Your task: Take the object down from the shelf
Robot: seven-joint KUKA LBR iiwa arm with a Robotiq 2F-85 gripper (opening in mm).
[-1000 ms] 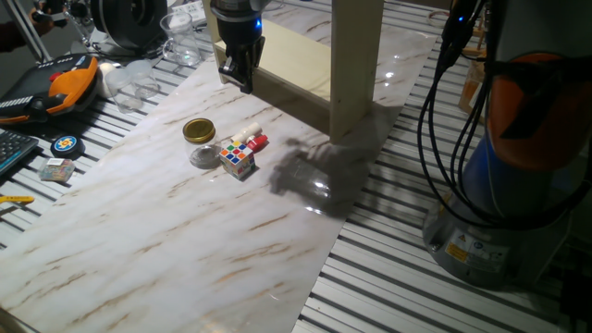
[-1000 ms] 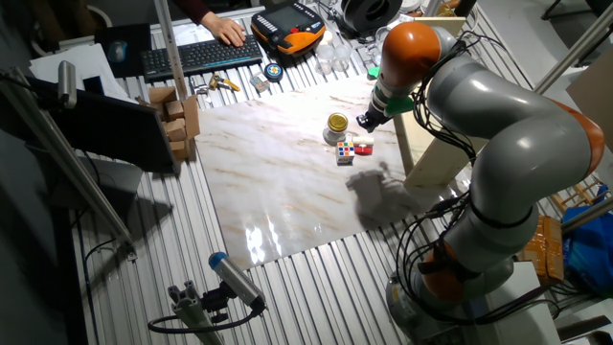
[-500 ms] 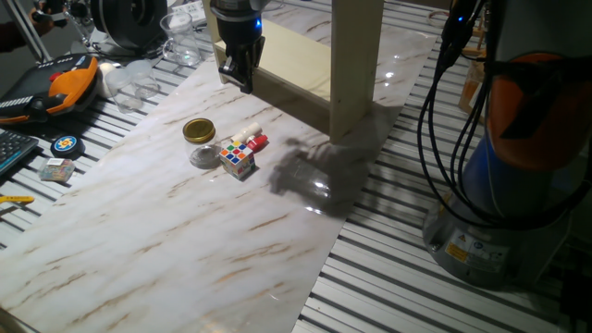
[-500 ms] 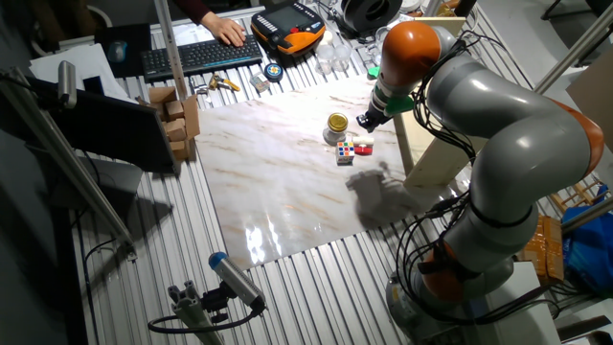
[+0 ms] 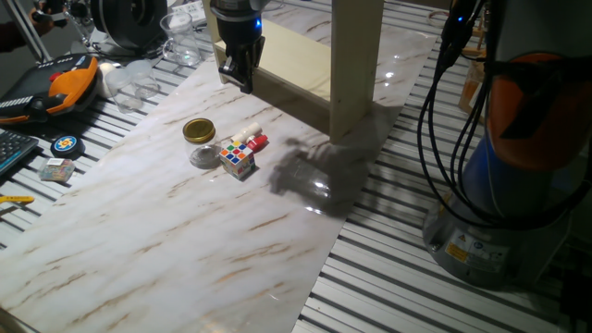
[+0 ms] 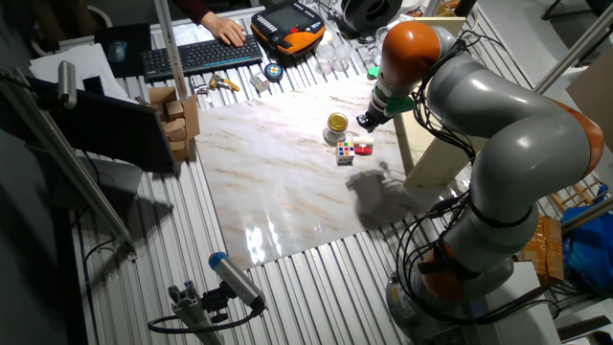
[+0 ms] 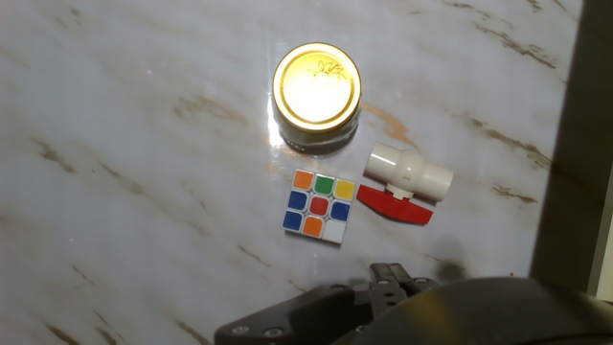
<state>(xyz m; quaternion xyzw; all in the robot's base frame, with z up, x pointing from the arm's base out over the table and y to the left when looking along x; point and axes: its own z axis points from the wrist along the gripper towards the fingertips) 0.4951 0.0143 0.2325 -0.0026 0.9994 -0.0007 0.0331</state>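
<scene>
— Hand view: what is seen on the white marbled table top [image 7: 115, 192]?
— A gold-lidded glass jar [image 7: 317, 94], a colourful puzzle cube [image 7: 319, 205] and a white plastic valve with a red handle [image 7: 406, 184] are grouped closely together.
— And the black two-finger gripper [image 5: 235, 73]?
— It is held above the table beside the cream-coloured boxy wooden shelf [image 5: 314, 57]; its fingers are shut.

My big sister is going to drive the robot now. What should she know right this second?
Gripper: up in the air beside the cream wooden shelf, nothing seen in it; it is shut.
On the marble table, close together: gold-lidded glass jar, colourful puzzle cube, white plastic valve with a red handle.
Done: nothing shows on the visible shelf boards.
Left: check the hidden shelf parts.
</scene>
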